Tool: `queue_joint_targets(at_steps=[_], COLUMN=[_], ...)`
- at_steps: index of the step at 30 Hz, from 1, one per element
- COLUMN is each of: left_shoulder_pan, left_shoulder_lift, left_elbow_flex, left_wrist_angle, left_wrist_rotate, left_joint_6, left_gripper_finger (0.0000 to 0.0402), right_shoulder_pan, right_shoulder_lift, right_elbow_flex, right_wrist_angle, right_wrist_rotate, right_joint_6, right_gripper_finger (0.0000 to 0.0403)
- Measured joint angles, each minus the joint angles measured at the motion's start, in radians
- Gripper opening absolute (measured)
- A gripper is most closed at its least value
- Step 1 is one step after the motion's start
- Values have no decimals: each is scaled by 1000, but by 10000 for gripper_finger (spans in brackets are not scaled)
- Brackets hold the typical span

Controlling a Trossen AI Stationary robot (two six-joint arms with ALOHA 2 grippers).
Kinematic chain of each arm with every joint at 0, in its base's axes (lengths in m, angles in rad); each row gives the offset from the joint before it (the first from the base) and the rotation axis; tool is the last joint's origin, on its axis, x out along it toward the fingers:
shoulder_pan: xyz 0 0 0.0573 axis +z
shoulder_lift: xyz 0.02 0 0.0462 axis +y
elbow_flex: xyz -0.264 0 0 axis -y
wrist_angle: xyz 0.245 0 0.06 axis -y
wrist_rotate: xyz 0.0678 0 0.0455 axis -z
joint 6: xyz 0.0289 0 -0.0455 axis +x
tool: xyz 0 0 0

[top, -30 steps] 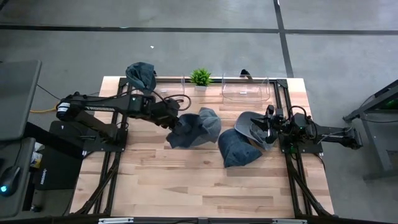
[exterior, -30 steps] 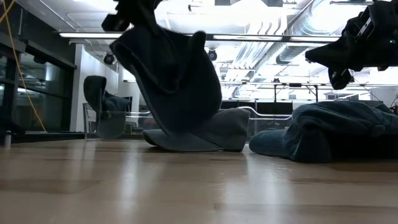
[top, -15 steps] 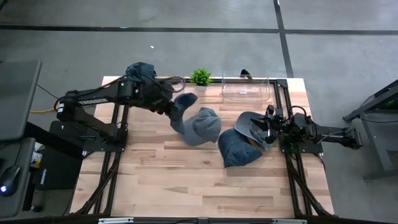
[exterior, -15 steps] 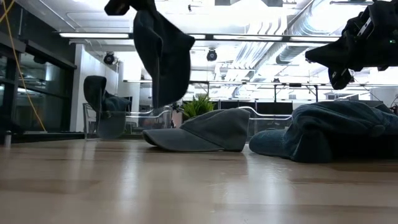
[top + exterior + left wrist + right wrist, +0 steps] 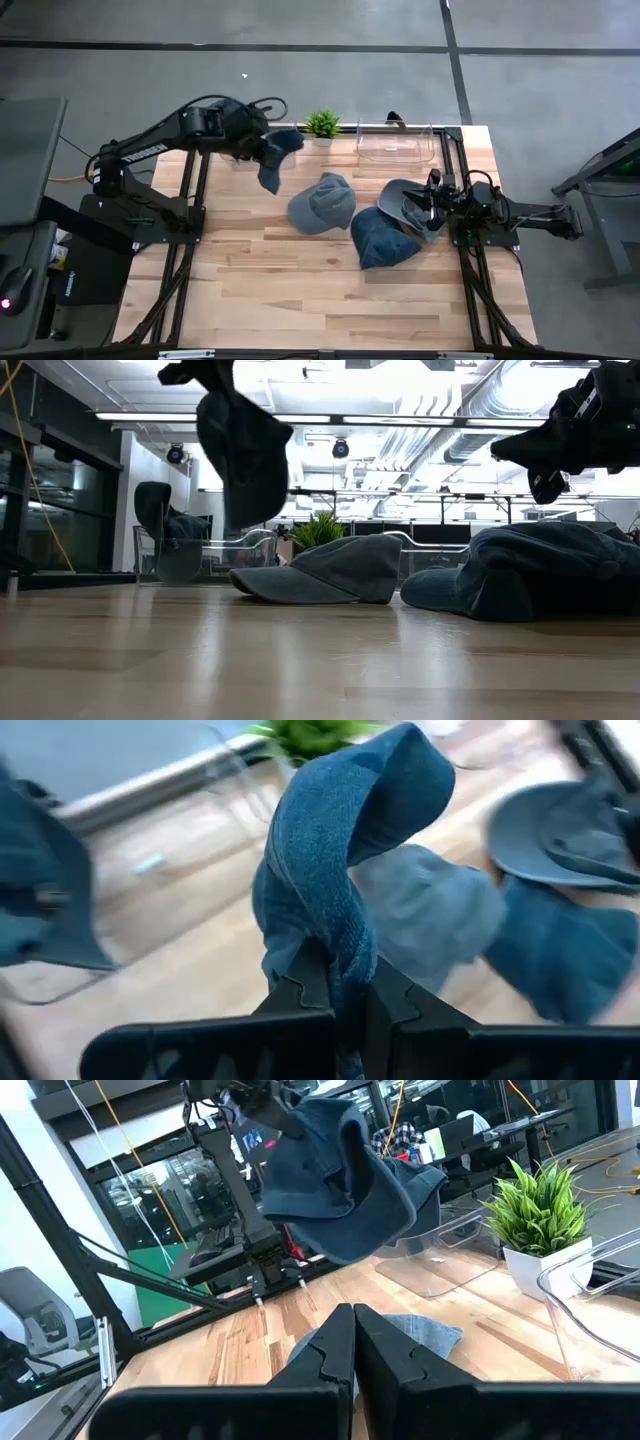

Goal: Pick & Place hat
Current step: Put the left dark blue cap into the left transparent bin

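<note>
Over the table's far left part, the left gripper [image 5: 258,152] hangs in the air with its fingers clamped on a dark blue hat [image 5: 272,160], which dangles clear of the wood near a small green plant [image 5: 322,123]. Toward the middle, a grey cap [image 5: 321,203] lies flat on the table [image 5: 300,290], with two more dark hats [image 5: 385,237] heaped just beside it. At the right edge, the right gripper [image 5: 432,203] waits above that heap, fingers pressed together and holding nothing.
</note>
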Motion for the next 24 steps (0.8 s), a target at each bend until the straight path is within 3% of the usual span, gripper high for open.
queue_joint_targets(at_steps=[24], left_shoulder_pan=[303], left_shoulder_lift=[15], left_elbow_flex=[0], left_wrist_angle=[-14], left_wrist_rotate=[17], left_joint_6=[44], left_gripper_finger=[0], right_shoulder_pan=[0], right_shoulder_lift=[0], right_elbow_flex=[0], right_wrist_angle=[0], right_wrist_rotate=[0], right_joint_6=[0], right_gripper_finger=[1])
